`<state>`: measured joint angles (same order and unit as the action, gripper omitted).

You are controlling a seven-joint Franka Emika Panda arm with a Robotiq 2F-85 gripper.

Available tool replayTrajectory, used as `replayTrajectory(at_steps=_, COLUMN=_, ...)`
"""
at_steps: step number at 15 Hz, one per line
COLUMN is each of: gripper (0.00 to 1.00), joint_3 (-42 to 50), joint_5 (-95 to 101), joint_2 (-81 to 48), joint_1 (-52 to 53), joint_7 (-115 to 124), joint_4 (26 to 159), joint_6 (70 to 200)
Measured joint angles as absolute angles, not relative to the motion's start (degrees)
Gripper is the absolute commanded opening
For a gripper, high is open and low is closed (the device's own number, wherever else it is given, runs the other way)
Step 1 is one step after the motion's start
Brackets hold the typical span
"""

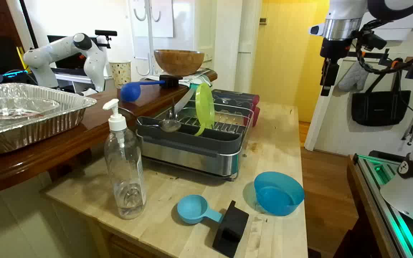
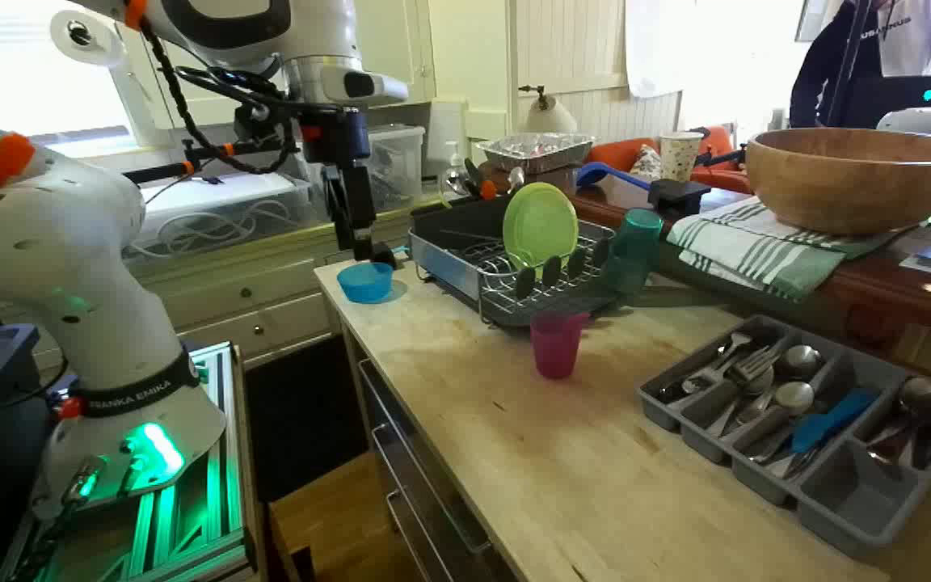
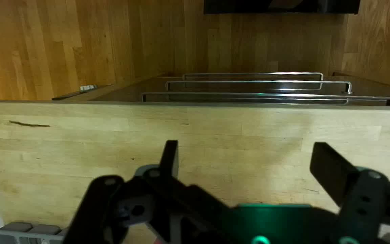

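The black two-finger gripper (image 3: 249,166) hangs above the smooth pale wooden worktop (image 3: 215,142), its jaws spread wide with nothing between them. On this worktop I see one round translucent blue bowl (image 2: 365,283), one translucent pink cup (image 2: 556,346) and one steel-and-grey dish rack (image 2: 449,267), in which one lime-green round plate (image 2: 541,222) stands on its edge. One grey plastic tray (image 2: 861,489) holds, in its compartments, shiny metal cutlery (image 2: 756,364) and one flat blue utensil (image 2: 833,422).
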<state>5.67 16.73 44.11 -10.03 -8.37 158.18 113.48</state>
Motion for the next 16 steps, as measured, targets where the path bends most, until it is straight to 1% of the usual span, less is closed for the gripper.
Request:
replayTrajectory(at_steps=11, gripper=1.0, joint_3=5.59, joint_5=16.73, joint_2=43.79, joint_1=-9.75, joint_7=-8.03, joint_4=158.45, joint_6=113.81)
replayTrajectory(at_steps=16, gripper=1.0, joint_3=4.53, joint_5=15.23, joint_2=40.59, joint_1=-7.82, joint_7=-3.61, joint_4=156.53, joint_6=123.91)
